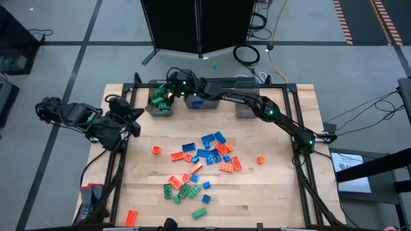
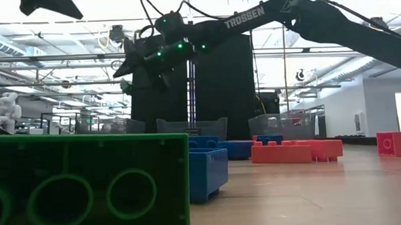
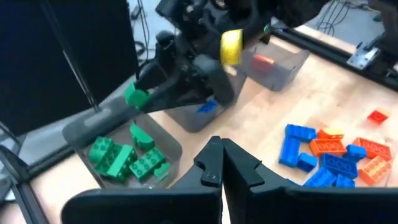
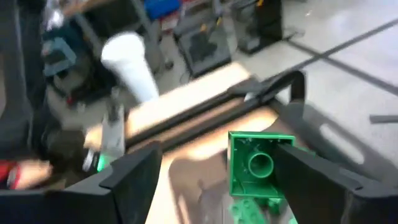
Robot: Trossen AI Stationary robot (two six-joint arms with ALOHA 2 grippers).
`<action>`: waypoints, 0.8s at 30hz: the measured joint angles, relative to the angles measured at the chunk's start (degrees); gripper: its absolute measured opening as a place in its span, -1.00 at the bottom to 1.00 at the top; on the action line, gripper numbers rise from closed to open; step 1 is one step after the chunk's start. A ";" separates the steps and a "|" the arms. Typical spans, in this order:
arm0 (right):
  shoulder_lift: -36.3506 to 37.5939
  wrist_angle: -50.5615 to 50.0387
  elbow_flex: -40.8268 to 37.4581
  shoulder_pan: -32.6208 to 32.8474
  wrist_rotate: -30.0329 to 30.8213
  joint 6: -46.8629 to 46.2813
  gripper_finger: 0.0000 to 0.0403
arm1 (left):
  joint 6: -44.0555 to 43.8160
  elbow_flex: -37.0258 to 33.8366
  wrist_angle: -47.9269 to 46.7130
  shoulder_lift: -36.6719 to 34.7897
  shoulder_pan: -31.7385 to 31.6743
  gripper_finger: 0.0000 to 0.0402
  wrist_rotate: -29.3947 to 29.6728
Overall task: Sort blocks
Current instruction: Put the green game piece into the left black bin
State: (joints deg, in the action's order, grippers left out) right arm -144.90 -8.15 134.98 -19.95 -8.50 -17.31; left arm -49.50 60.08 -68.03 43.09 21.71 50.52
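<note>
Above the left bin [image 1: 160, 110] at the table's far edge, my right gripper [image 4: 217, 155] stands open, reaching across from the right. A green block [image 4: 260, 165] sits between its fingers, close against one of them, over the green blocks [image 3: 124, 158] lying in that bin. The same block [image 3: 135, 96] shows in the left wrist view at the fingers' free ends. Loose blue, orange-red and green blocks [image 1: 202, 160] lie in a heap mid-table. My left gripper [image 3: 221, 165] is shut on nothing, raised over the table's left side [image 1: 131, 122]. My right gripper has the green block beside the inner face of one finger [image 4: 311, 177], with a wide gap to the other finger. Whether that finger touches the block I cannot tell. The block is clear of the bin, its hollow underside [image 4: 260, 163] facing the wrist camera.
The middle bin [image 3: 193, 118] holds a blue block; the right bin [image 3: 283, 65] holds an orange-red one. Single orange-red blocks lie apart [image 1: 261, 159], [image 1: 131, 217]. A big green block [image 2: 88, 185] sits right before the low camera. Black frame rails edge the table.
</note>
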 joint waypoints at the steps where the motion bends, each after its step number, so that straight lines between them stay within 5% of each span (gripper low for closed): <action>1: 0.11 -1.88 0.13 0.21 -0.21 0.61 0.45 | -0.69 -0.54 0.21 0.02 0.00 -1.00 -0.26; 11: 0.02 -2.33 0.06 2.90 -2.11 4.46 0.42 | -1.18 -4.75 -0.10 0.02 -1.66 -1.00 2.09; 15: 0.39 -5.88 0.04 2.67 -4.64 1.69 0.42 | -3.10 -6.12 -0.04 -0.09 -3.11 -1.00 -2.04; 19: 3.87 -14.43 -0.07 2.98 -13.75 5.46 0.42 | -0.56 -4.75 0.07 -0.40 -3.09 -1.00 -5.73; 24: 13.30 -32.89 0.36 8.47 -15.58 16.58 0.42 | 0.75 -2.98 0.02 -2.33 -2.78 -1.00 -7.81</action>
State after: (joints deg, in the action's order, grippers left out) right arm -131.60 -41.04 135.35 -11.47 -24.08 -0.73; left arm -48.75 57.10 -68.01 40.76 18.94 42.71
